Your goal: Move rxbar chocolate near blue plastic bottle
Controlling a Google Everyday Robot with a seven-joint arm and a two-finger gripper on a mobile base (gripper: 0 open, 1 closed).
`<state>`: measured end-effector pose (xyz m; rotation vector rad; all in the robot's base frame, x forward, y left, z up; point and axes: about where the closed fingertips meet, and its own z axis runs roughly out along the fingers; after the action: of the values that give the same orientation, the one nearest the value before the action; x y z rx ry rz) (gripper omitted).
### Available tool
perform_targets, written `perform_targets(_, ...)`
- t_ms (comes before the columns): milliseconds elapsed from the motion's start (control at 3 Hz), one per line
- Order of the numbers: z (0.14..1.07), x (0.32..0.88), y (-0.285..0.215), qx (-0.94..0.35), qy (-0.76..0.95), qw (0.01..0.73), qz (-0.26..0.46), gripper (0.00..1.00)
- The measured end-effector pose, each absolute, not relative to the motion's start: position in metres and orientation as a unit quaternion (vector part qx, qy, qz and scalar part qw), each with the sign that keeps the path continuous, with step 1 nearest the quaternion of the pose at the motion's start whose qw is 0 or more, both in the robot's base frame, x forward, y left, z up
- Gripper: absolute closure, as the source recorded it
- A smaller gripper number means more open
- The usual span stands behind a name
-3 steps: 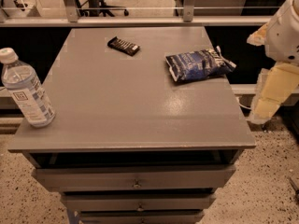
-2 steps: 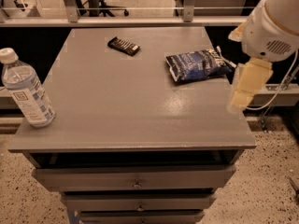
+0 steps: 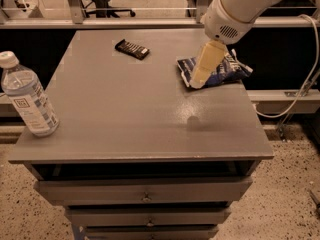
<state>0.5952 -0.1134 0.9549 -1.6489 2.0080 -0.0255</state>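
Observation:
The rxbar chocolate (image 3: 132, 49), a small flat black bar with pale lettering, lies at the back middle of the grey table (image 3: 125, 124). The blue plastic bottle (image 3: 27, 96), clear with a white cap and white-and-blue label, stands upright at the table's front left edge. My gripper (image 3: 198, 80) hangs from the white arm at the upper right. It is above the table's right side, over the left part of a blue snack bag, to the right of the bar and far from the bottle. It holds nothing that I can see.
A crinkled blue snack bag (image 3: 225, 69) lies at the table's back right, partly hidden by the gripper. Drawers (image 3: 145, 191) sit under the tabletop. A rail (image 3: 125, 23) runs behind the table, with office chairs beyond. A cable (image 3: 300, 91) hangs at the right.
The arm has swung left from beyond the table's right edge to over the table, now in front of the blue snack bag. The bar, bag and bottle have not moved.

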Motion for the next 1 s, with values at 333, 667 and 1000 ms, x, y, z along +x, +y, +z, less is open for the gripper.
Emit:
perform_targets(333,0.955,0.595,-0.113,-0.611,0.744,0.268,-0.009,0.0)
perform_targets(667,0.943,0.622,-0.101,-0.589,0.746,0.31,0.019,0.0)
perform_targets(1000,0.925,0.675,-0.084,-0.546,0.755,0.359,0.06,0.0)
